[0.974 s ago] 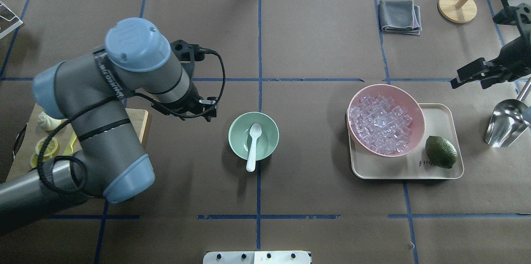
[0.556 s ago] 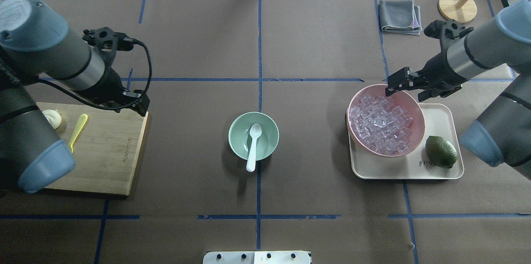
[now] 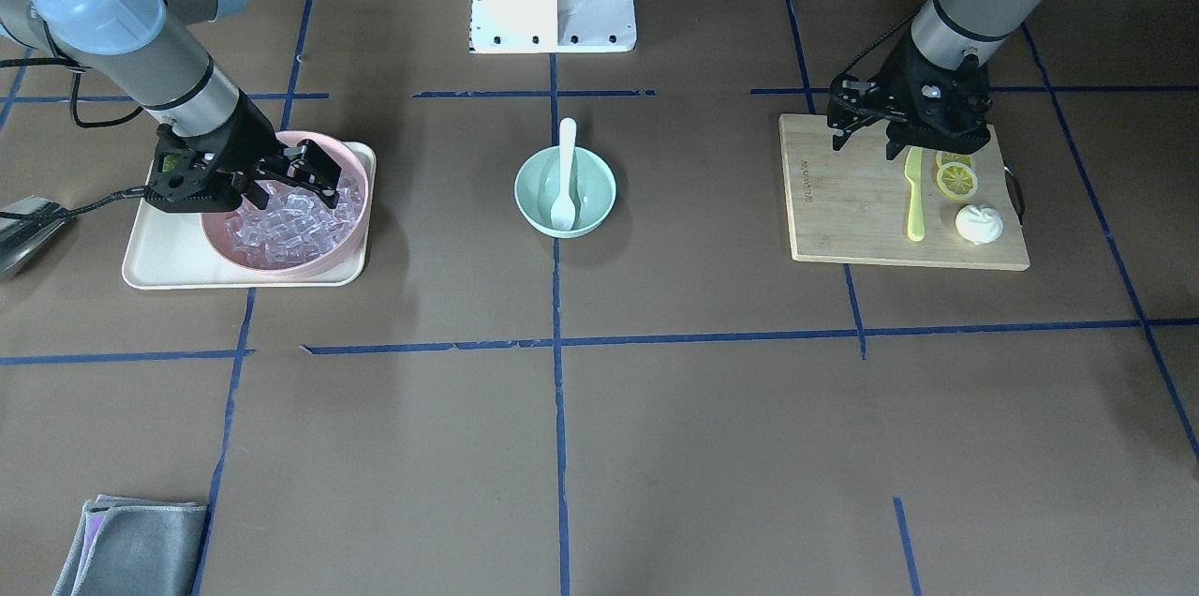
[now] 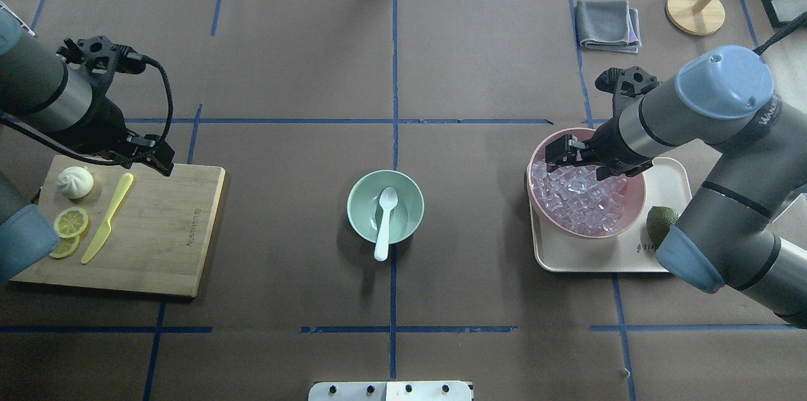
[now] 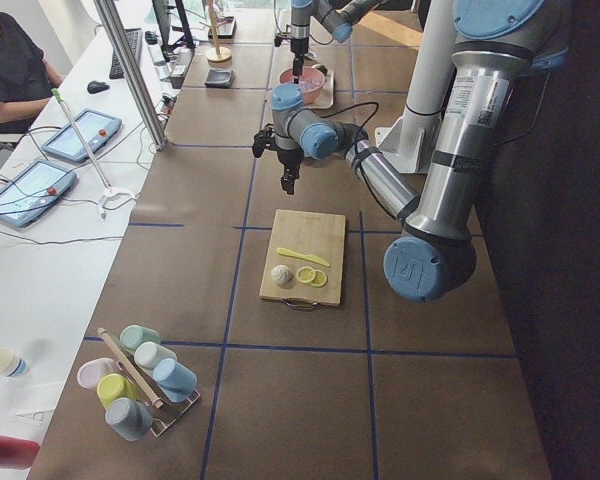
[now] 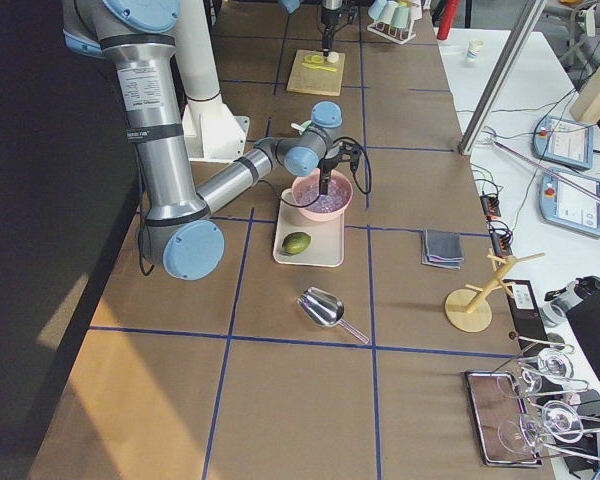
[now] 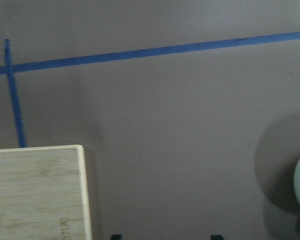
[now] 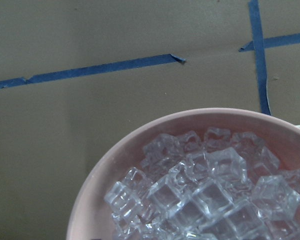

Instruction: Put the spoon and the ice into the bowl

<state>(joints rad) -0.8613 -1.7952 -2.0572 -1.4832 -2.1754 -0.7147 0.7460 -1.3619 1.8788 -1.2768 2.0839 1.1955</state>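
Glassy cubed ice (image 4: 577, 205), smooth round bowl (image 4: 362, 199)

On my screen the paper table cover (image 4: 492, 60) is plain dark brown, crossed by blue tape lines (image 4: 394, 73) that make a grid. The small round mint-green bowl (image 4: 362, 212) has no pattern, and the small white plastic spoon (image 4: 383, 234) is plain too. The clear ice cubes (image 4: 577, 199) show a faint lilac tint against the wide pink bowl (image 4: 635, 202) on the cream tray (image 4: 599, 259). I also see a pale bamboo cutting board (image 4: 157, 237) with wood grain, a yellow-green plastic knife (image 4: 104, 221), yellow lemon slices (image 4: 70, 222) and a grey folded cloth (image 4: 605, 23).
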